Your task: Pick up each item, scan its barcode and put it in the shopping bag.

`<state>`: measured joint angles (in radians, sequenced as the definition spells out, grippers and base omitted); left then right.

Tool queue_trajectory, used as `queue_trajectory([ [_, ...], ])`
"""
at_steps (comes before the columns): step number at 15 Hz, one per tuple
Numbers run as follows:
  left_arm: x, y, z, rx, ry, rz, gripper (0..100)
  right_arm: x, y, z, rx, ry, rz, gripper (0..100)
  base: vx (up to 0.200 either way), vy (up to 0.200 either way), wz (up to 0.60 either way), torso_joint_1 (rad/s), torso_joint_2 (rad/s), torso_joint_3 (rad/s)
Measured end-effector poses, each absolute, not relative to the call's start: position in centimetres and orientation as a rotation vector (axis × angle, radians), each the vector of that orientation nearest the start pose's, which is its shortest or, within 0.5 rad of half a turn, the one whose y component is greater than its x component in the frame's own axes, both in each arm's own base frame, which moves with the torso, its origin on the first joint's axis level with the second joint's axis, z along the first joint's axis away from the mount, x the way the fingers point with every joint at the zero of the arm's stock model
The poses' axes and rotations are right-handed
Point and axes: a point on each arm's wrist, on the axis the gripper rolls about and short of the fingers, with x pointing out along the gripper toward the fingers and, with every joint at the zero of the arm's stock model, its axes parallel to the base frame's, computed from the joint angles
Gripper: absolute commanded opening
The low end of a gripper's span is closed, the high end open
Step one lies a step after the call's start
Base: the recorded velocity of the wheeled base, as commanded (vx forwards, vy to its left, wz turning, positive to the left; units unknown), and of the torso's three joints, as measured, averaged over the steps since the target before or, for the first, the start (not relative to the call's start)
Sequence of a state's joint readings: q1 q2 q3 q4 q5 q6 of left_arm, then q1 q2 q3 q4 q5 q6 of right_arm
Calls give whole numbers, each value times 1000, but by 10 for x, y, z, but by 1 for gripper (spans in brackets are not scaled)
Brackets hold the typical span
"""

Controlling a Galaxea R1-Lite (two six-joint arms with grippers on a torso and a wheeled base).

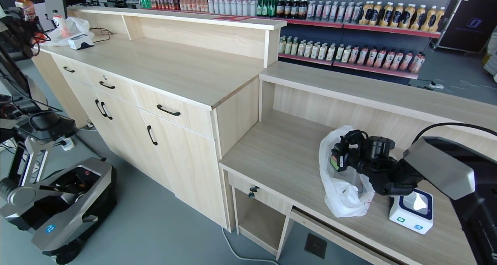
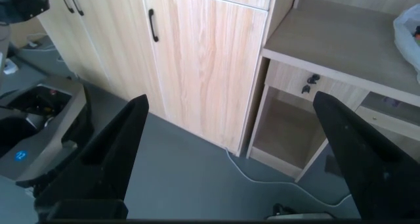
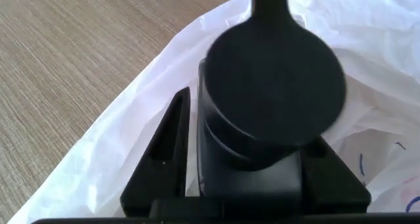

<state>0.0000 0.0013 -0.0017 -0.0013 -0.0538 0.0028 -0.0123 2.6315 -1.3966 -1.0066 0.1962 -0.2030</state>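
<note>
Off to the left, low over the floor [image 2: 197, 165] in front of the cupboard doors [image 2: 210, 60], the left jaws hung wide open and held nothing, well apart from the work.

Further right, on the lower counter [image 1: 279, 152], the white shopping bag [image 1: 341, 199] lay slumped and crumpled, near the counter's front edge. Over its open mouth the right arm [image 1: 438, 166] was opening its jaws around what looked like a dark bottle [image 1: 339, 159] with a green and red label. The bottle was already down inside the bag. Just beside the bag on the right sat the small white scanner [image 1: 411, 210], its window facing up.

Most of the risk seemed to come from the bag. Its plastic was thin and limp, so the mouth could fold shut over the bottle, or the rim could snag on the jaws and be dragged along as they pulled away. A rough release might tip the bottle over the rim onto the counter, or push the light bag toward the edge. A wide swing by the arm could also knock the scanner. Whether the barcode had been read could not be told.
</note>
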Motion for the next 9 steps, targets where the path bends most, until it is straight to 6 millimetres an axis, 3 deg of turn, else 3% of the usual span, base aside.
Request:
queue_trajectory([
  [3,-23,-1,76,3,-2,-54,100,490,-1,-19,-167,217,205,100,0,0,0,0,0,0],
  [5,-23,-1,76,3,-2,-54,100,488,3,-8,-153,207,211,100,0,0,0,0,0,0],
  [7,-23,-1,76,3,-2,-53,100,481,7,15,-152,199,214,100,0,0,0,0,0,0],
  [9,-23,-1,76,3,-2,-54,100,459,10,58,-168,172,215,100,0,0,0,0,0,0],
])
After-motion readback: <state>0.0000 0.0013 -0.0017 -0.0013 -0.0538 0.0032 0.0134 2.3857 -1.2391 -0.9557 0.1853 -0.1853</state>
